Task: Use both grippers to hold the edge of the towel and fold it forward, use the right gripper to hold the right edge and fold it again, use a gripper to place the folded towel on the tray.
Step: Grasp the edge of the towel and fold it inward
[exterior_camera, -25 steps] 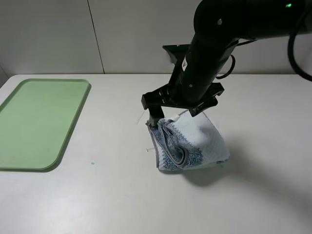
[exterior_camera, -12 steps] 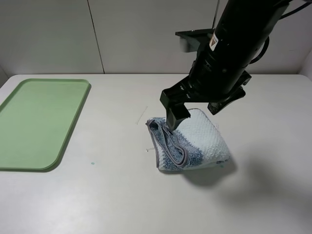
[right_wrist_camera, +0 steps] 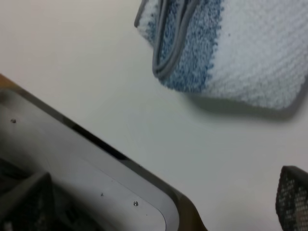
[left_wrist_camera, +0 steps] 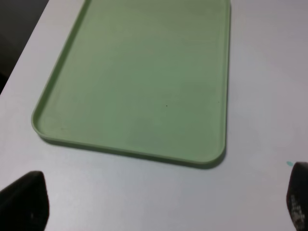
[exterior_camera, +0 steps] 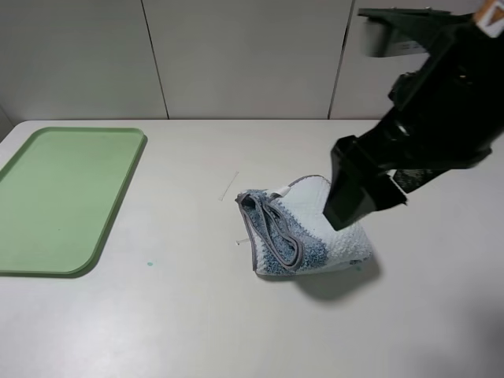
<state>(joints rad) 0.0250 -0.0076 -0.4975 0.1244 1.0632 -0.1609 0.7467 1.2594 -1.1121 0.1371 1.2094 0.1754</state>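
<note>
The towel lies folded in a small bundle on the white table, right of centre. Its grey hem shows in layers on the bundle's left side. My right gripper hangs above the towel's right part, open and empty. In the right wrist view the towel and its hem lie apart from the gripper, whose fingers stand wide apart. The light green tray sits empty at the far left. My left gripper is open over the table beside the tray. It is out of the high view.
A grey panelled wall stands behind the table. The table's front edge shows in the right wrist view. A small teal speck lies between tray and towel.
My right gripper has let go of the towel's left side, risen and swung to the right. The towel stays folded where it was.
</note>
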